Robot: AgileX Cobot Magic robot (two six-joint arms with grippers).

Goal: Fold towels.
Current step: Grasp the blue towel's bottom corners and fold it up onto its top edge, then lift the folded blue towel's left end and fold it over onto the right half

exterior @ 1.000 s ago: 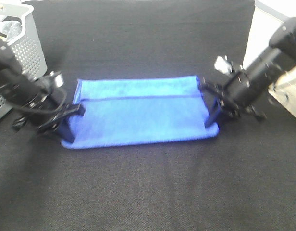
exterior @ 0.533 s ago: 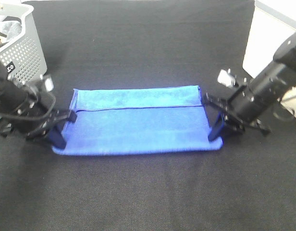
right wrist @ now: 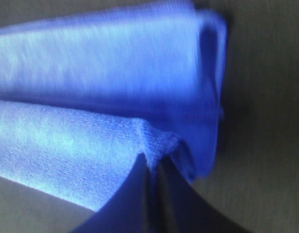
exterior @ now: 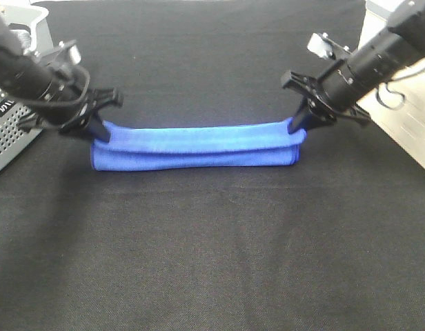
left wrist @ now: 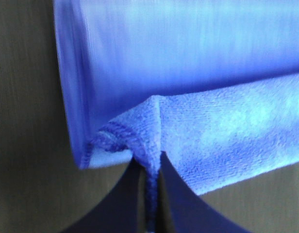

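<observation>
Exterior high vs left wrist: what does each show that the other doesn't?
Only exterior high: the whole towel as a long folded strip, the right pincer on its right end, the grey basket. Only left wrist: the stitched hem bunched at the grip. Both: left pincer shut on a towel corner, black table.

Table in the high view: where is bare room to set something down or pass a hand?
Free: the wide table stretch nearer the camera than the towel, and the strip beyond it to the far edge. Crowded: both towel ends, where the left gripper and right gripper pinch its corners, and beside the basket.
</observation>
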